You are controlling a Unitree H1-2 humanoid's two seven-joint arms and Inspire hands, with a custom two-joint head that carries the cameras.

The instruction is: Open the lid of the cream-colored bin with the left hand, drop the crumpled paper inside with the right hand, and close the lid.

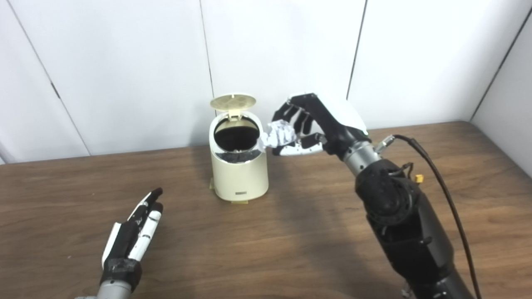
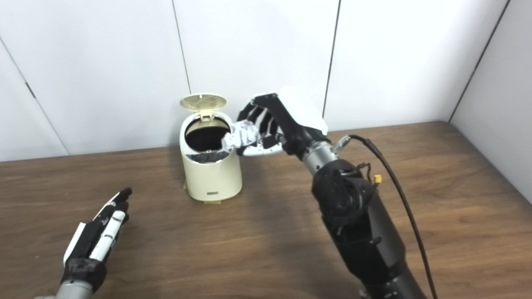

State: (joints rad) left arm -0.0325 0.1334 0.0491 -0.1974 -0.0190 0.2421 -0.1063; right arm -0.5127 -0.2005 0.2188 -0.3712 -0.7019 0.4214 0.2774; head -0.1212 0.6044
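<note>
The cream-colored bin (image 1: 239, 174) stands on the wooden table near the back wall. Its round lid (image 1: 232, 102) is swung up and stands open behind the dark mouth. My right hand (image 1: 309, 124) is raised beside the bin's right rim and is shut on the white crumpled paper (image 1: 279, 133), which hangs just right of the opening. My left hand (image 1: 135, 230) lies low over the table at the front left, fingers straight and apart, holding nothing, well clear of the bin.
A black cable (image 1: 440, 182) runs along my right forearm. White wall panels (image 1: 124, 62) stand close behind the bin. The table's right edge (image 1: 498, 145) meets a side wall.
</note>
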